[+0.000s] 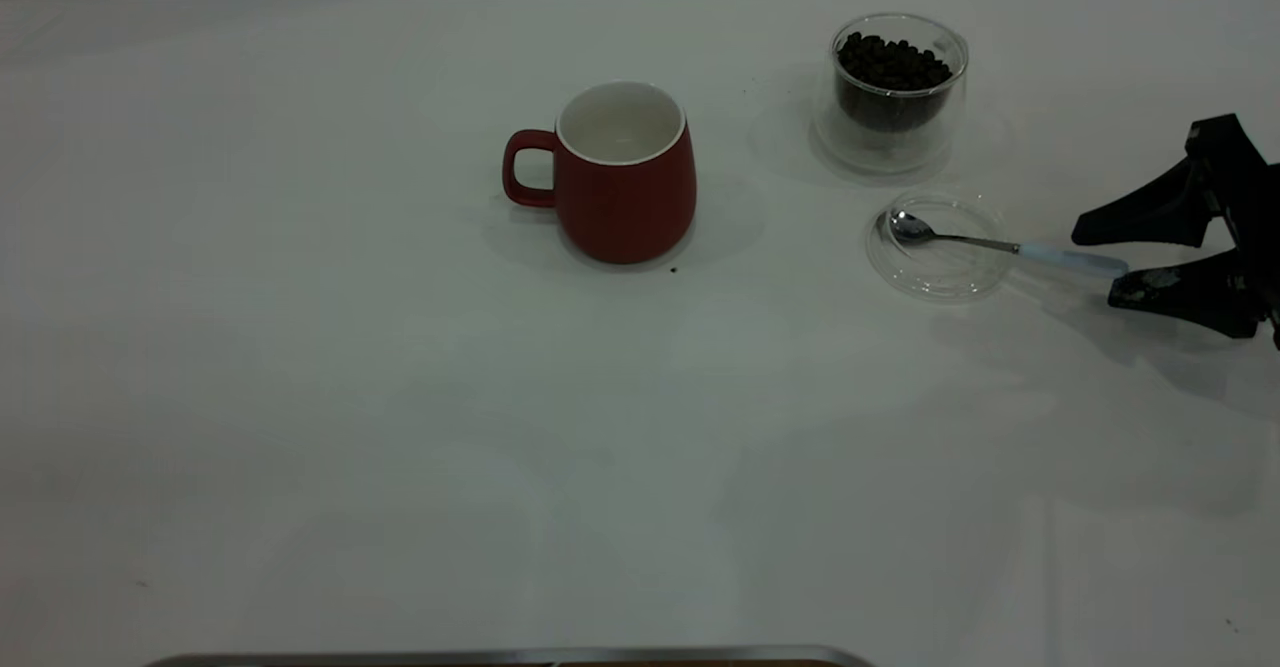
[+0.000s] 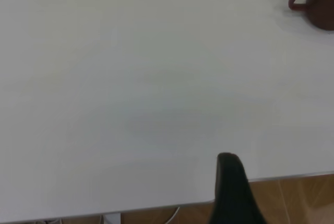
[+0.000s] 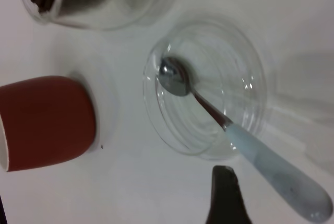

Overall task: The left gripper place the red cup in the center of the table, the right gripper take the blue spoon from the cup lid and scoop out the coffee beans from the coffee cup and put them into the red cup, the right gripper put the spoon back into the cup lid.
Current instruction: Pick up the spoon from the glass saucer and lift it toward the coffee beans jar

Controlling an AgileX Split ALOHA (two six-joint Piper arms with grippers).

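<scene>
White table (image 1: 300,397), dark-red mug (image 1: 622,177) — white inside

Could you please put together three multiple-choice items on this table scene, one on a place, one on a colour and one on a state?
1. Where does the bowl of the blue spoon lie?
A. In the cup lid
B. In the red cup
C. In the coffee cup

2. What colour is the inside of the red cup?
A. Black
B. White
C. Blue

3. How do the fingers of the right gripper stand?
A. Shut on the spoon
B. Shut on nothing
C. Open, on either side of the end of the spoon handle

Answers: 1 A, since the metal bowl rests inside the clear lid in the exterior and right wrist views. 2 B, since the exterior view looks down into a white interior. 3 C, since the two fingers are spread with the handle end between them.
</scene>
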